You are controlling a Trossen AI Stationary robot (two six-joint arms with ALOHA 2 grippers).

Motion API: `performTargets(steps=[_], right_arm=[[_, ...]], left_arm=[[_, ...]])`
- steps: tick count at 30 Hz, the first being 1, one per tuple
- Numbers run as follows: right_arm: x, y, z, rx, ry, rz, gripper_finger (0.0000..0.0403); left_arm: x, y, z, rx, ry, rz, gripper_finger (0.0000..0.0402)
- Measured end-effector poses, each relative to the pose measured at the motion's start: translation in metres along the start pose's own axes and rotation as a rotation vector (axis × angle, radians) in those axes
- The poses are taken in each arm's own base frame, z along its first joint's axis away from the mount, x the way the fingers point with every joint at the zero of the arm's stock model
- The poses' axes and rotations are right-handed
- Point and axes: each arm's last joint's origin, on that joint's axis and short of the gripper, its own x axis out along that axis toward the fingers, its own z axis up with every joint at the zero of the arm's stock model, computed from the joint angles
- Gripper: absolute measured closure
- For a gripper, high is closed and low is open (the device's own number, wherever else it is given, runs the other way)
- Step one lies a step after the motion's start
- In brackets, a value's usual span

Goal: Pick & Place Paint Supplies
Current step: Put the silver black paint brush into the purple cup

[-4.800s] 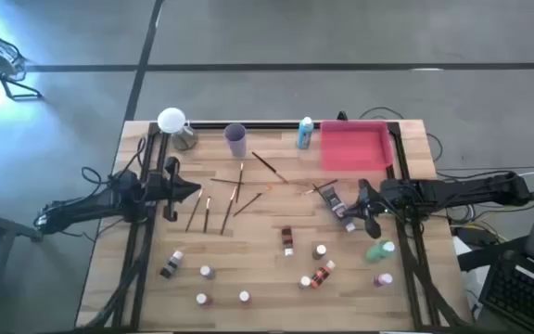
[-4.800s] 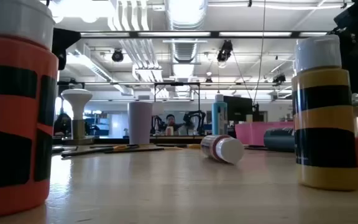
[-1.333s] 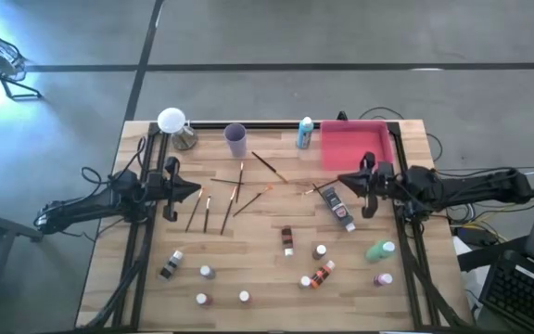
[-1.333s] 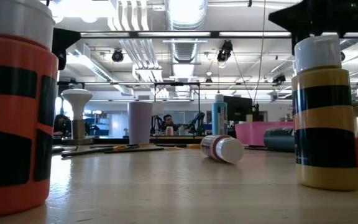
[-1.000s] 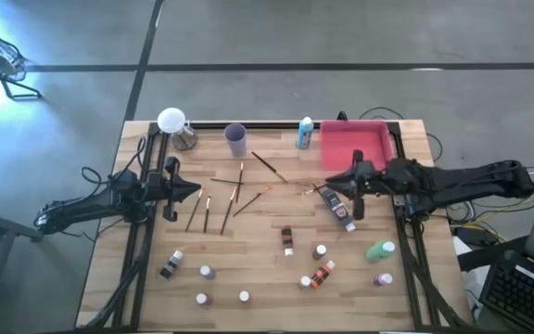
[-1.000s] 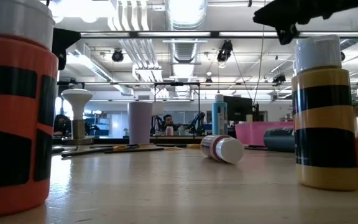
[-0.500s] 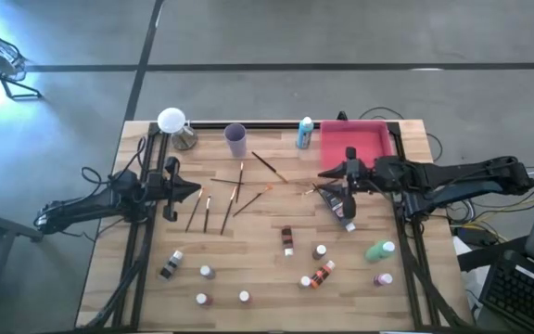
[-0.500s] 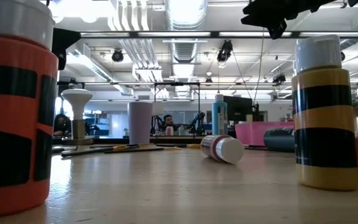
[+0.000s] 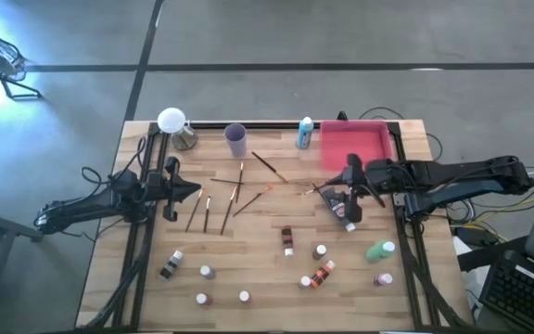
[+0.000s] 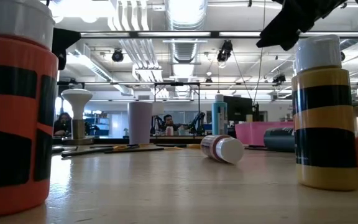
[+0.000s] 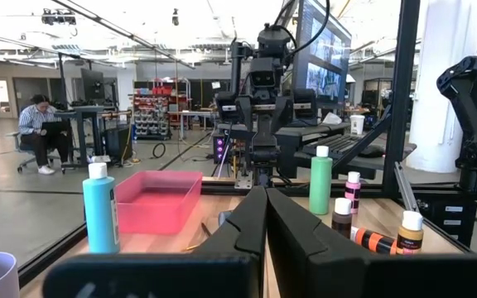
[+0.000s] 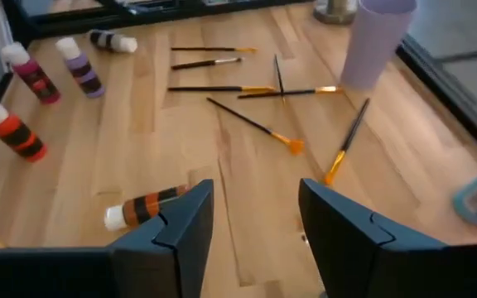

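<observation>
The pink tray (image 9: pixel 355 144) holds nothing; bottles and brushes (image 9: pixel 233 193) lie scattered. The right gripper (image 9: pixel 349 192) hovers, jaws apart, over a dark tube (image 9: pixel 336 206); the left gripper (image 9: pixel 171 189) waits, closed

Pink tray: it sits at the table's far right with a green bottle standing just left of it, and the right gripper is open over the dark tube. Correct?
Not quite. The bottle standing just left of the pink tray is blue, not green, as the high view shows. The rest holds: the right gripper hangs open over the dark tube.
</observation>
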Motion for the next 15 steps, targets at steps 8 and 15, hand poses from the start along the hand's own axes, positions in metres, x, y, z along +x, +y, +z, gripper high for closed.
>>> performTargets(steps=[8,15], right_arm=[[0.021,0.003,0.002,-0.162,0.053,-0.010,0.0239],[0.054,0.005,0.007,-0.310,0.167,-0.044,0.0255]], left_arm=[[0.000,0.000,0.000,0.000,0.000,0.000,0.0388],[0.000,0.000,0.000,0.000,0.000,0.000,0.0388]])
